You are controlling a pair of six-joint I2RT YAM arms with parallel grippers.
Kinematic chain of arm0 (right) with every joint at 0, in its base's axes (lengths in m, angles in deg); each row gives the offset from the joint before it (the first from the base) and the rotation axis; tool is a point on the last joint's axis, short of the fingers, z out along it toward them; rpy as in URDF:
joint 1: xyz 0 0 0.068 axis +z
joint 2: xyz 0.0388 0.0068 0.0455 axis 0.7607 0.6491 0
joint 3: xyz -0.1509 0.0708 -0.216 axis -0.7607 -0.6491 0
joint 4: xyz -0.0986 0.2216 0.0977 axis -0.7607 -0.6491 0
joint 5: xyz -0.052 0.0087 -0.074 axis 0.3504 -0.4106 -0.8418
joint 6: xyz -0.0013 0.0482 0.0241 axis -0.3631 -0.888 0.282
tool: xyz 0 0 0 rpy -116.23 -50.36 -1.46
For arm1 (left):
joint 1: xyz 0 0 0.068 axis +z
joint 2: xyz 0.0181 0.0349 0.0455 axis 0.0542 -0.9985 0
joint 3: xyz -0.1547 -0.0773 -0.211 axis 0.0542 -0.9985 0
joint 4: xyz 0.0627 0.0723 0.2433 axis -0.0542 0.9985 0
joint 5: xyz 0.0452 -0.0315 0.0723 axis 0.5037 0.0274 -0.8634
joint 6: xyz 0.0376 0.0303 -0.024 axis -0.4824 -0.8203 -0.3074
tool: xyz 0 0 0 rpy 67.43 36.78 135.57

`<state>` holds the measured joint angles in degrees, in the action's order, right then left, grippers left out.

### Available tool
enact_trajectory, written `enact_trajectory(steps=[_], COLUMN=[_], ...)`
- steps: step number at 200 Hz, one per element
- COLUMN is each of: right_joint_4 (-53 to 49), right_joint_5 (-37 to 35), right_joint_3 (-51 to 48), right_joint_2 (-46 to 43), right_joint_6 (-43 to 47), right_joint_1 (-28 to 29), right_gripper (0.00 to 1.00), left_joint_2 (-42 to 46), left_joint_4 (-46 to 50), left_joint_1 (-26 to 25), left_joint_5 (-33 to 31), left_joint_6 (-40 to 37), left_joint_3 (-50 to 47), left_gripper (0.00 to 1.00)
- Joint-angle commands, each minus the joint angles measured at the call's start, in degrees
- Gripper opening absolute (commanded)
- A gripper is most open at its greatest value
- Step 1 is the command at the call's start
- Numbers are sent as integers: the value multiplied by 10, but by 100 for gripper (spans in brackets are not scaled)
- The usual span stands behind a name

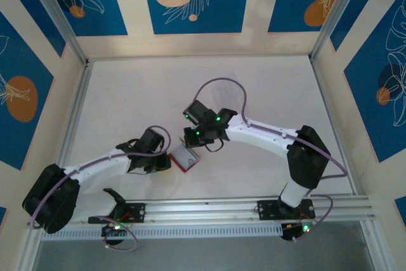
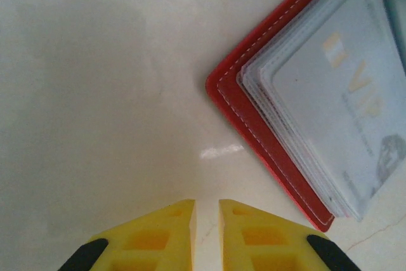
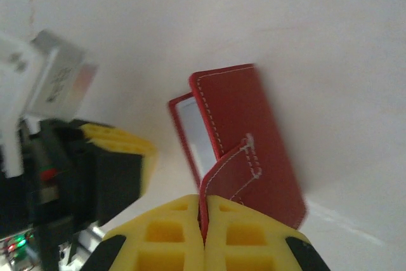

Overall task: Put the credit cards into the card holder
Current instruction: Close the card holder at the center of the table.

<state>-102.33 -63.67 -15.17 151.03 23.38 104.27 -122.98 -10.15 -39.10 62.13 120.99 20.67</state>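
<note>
The red card holder [image 1: 185, 158] lies open on the white table between my two grippers. In the left wrist view its stitched red cover [image 2: 254, 131] and clear sleeves sit at the upper right. A credit card [image 2: 342, 106], pale through the plastic with gold VIP lettering, rests inside them. My left gripper [image 2: 207, 206] hovers just left of the holder [image 1: 168, 160], its jaws a narrow gap apart with bare table between. My right gripper [image 3: 204, 202] is shut on the holder's red snap tab [image 3: 231, 169], at the holder's far side [image 1: 193, 143], lifting the upper flap [image 3: 254, 125].
An aluminium rail [image 1: 241, 207] with both arm bases runs along the near edge. Metal frame posts [image 1: 73, 125] and blue patterned wall panels close in the white table [image 1: 152, 93] on three sides. The left gripper's yellow finger [image 3: 120, 147] shows close beside the holder in the right wrist view.
</note>
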Motion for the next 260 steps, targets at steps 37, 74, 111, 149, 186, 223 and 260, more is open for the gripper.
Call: enact_trajectory(steps=[37, 74, 111, 149, 186, 223, 260], right_joint_4=[96, 124, 148, 121, 121, 116, 97], right_joint_5=[103, 113, 144, 199, 263, 214, 130], right_joint_3=[-46, -58, -77, -96, -140, -158, -143], right_joint_2=[51, 91, 39, -43, -93, -73, 0], right_joint_6=[-67, -60, -29, 14, 31, 25, 21], right_joint_1=[32, 42, 32, -5, -48, -62, -46], right_gripper=[0, 13, 39, 52, 61, 51, 25], left_joint_2=[-35, 54, 127, 98, 83, 55, 1], left_joint_4=[-30, 73, 151, 162, 179, 175, 140], left_joint_1=[12, 21, 24, 24, 28, 33, 27], left_joint_5=[6, -58, -96, -84, -99, -84, -41], left_joint_6=[3, -1, -6, -33, -43, -59, -69], left_joint_3=[-9, 6, 26, 85, 157, 196, 216], left_gripper=[14, 14, 16, 18, 19, 19, 19])
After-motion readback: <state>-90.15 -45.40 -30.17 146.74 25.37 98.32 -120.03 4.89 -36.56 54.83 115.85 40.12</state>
